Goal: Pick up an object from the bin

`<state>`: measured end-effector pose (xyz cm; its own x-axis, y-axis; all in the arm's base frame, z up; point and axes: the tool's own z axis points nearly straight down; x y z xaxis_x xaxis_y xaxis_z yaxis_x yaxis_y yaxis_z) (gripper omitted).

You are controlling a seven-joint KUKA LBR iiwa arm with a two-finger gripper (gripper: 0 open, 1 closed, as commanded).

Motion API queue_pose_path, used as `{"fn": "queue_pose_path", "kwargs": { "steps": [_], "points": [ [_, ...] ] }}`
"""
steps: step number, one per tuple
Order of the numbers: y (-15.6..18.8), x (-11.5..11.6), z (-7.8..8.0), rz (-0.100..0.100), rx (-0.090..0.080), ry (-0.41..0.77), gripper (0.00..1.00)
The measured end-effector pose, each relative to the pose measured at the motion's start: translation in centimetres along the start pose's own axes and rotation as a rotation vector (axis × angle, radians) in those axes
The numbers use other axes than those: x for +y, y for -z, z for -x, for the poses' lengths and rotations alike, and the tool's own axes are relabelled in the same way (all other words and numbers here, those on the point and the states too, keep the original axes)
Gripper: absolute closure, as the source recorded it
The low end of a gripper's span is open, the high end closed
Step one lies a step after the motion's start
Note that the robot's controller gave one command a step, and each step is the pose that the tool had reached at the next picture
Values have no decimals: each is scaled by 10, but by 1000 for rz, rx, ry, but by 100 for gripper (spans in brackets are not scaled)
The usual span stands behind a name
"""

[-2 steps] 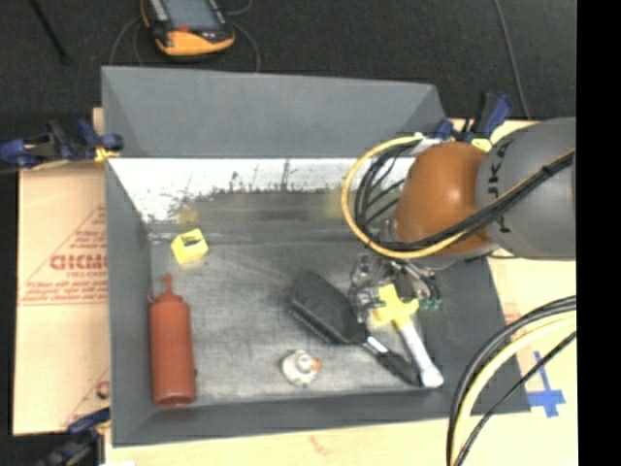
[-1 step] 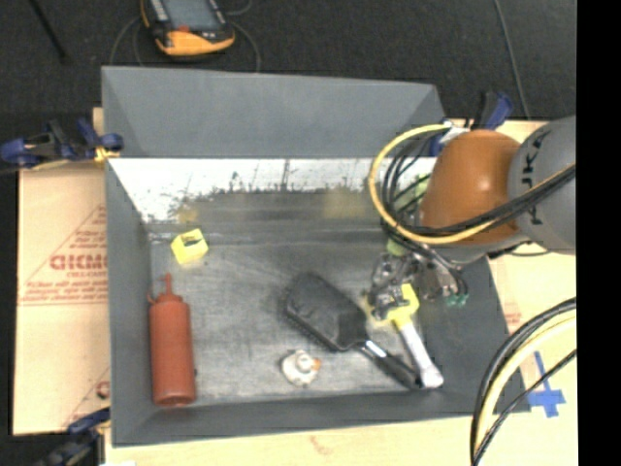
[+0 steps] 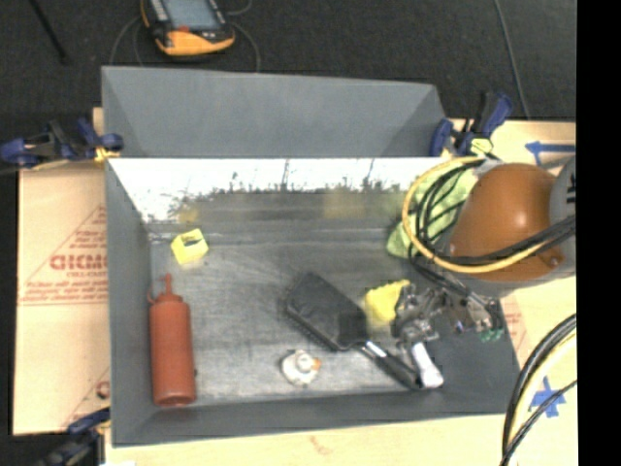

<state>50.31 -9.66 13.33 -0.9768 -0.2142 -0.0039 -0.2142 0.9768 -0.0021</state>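
Progress: the gripper (image 3: 419, 320) is hanging low at the right side of the bin (image 3: 272, 115); nothing is showing as lifted, so the pick is probably yet to be made.
Claw: its opening cannot be told, nor whether it is gripping anything.
Nearest thing: a yellow, soft-looking lump (image 3: 383, 302), lying just beside the gripper.
Neighbours: a flat, matte black slab (image 3: 320, 309) beside the lump; a dark stick with a white tip (image 3: 412, 365) below.
Farther off: a glossy red squeeze bottle (image 3: 172, 343) lying by the left wall; a small yellow block (image 3: 189, 246); a small white rounded piece (image 3: 301, 365).
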Motion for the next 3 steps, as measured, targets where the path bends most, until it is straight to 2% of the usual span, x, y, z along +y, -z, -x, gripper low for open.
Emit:
{"fn": "queue_pose_path", "kwargs": {
  "steps": [1, 2, 3],
  "points": [
    [37, 17, -17, 3, 8, 10, 100],
    [9, 31, 7, 2, 0, 7, 0],
    [7, 32, 7, 3, 1, 7, 0]
  ]
}}
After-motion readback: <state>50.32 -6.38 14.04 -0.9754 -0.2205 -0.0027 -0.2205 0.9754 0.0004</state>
